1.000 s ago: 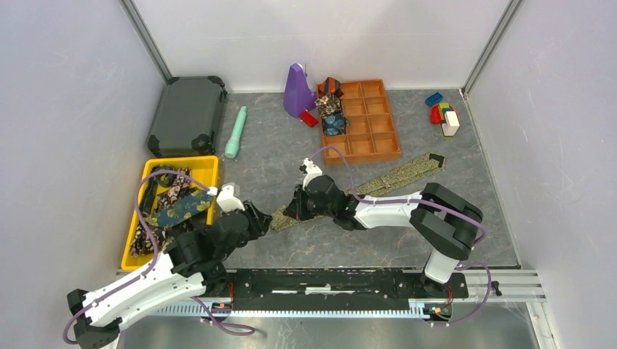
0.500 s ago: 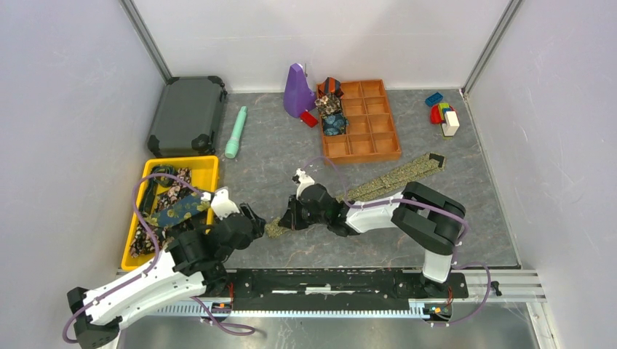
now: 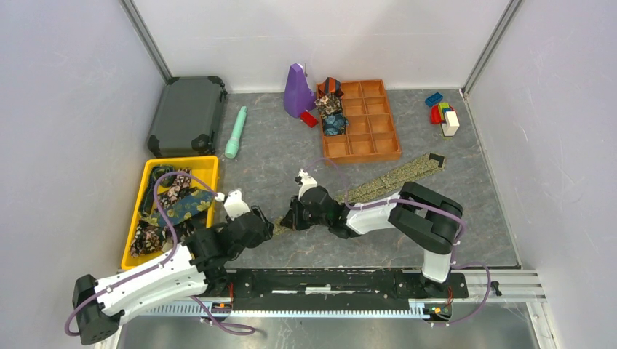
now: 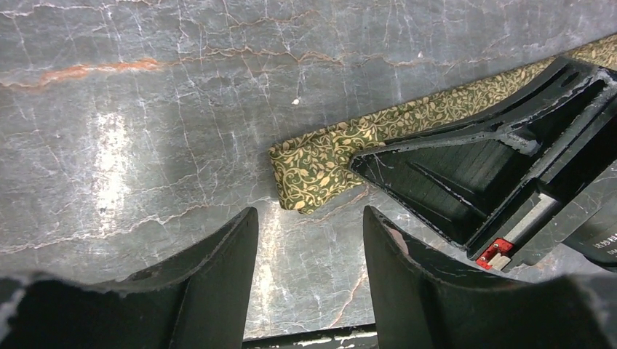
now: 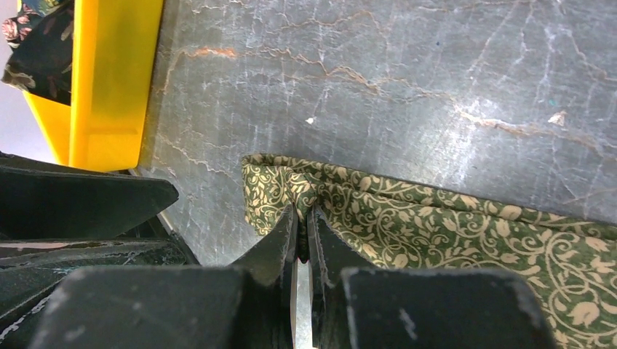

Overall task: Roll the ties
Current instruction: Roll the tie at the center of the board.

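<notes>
Tie (image 3: 385, 180) pos.: one olive-gold strip lies flat on the tabletop (image 3: 276, 145). Its long axis runs diagonally from the near end at mid-tabletop, just ahead of the arm bases, away to the far right. The far end lies right of the tray (image 3: 378, 138), apart from it. Both arms meet at the near end; the rest of the strip is unattended. R tool (image 5: 304, 218): jaws almost together, pinching a small pucker of fabric just in from the end edge. In the right wrist view the cloth bunches up into the fingertips. L tool (image 4: 309, 214): jaws approx. half apart, nothing held, low over the tabletop. In the left wrist view the tie's end lies straight ahead of the gap, just beyond the fingertips, w/ bare tabletop between; no contact shown. The end is about as wide as the gap, and the strip leads off ahead and to the right, under the R tool body. Judgement: the roll starts at this near end and must travel along the long axis toward the far right. The L tool is the free one and lies just beside the end, so a short forward advance should bring the end between its fingers. Caution: the R tool crowds the same spot; clearance is slim. Other ties: loose in the bin (image 3: 207, 161) at left; coils in the tray's left cells.
</notes>
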`<action>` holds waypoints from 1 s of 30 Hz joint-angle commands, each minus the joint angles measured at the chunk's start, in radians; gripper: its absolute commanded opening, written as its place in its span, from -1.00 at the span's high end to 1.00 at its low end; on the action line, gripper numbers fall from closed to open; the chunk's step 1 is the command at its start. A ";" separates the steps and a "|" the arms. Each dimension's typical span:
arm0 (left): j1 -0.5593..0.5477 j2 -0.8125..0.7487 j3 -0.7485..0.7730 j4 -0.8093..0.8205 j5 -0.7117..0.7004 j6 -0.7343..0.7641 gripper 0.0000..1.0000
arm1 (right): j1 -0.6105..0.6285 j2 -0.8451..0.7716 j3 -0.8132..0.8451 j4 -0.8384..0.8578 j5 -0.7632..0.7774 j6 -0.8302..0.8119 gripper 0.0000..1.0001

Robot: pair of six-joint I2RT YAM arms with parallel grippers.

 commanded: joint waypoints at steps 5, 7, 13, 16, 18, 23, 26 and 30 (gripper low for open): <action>0.003 0.078 -0.037 0.137 0.020 0.019 -0.21 | 0.006 0.040 -0.054 0.105 0.027 0.003 0.94; 0.002 0.123 -0.036 0.155 0.025 0.026 -0.19 | 0.006 0.048 -0.057 0.107 0.027 0.002 0.94; 0.009 0.255 -0.030 0.214 0.031 0.030 -0.07 | 0.006 0.054 -0.068 0.114 0.027 -0.004 0.94; 0.010 0.283 -0.030 0.228 0.026 0.024 0.00 | 0.006 0.054 -0.072 0.116 0.027 -0.003 0.94; 0.011 0.282 -0.035 0.228 0.015 0.018 0.02 | 0.006 0.054 -0.076 0.115 0.027 -0.005 0.94; 0.019 0.260 -0.067 0.242 -0.004 0.002 0.11 | 0.006 0.058 -0.081 0.122 0.024 -0.007 0.94; 0.027 0.255 -0.088 0.259 -0.004 -0.007 0.13 | 0.006 0.059 -0.081 0.125 0.023 -0.007 0.94; 0.034 0.258 -0.106 0.276 -0.008 -0.020 0.18 | 0.006 0.058 -0.080 0.125 0.021 -0.007 0.94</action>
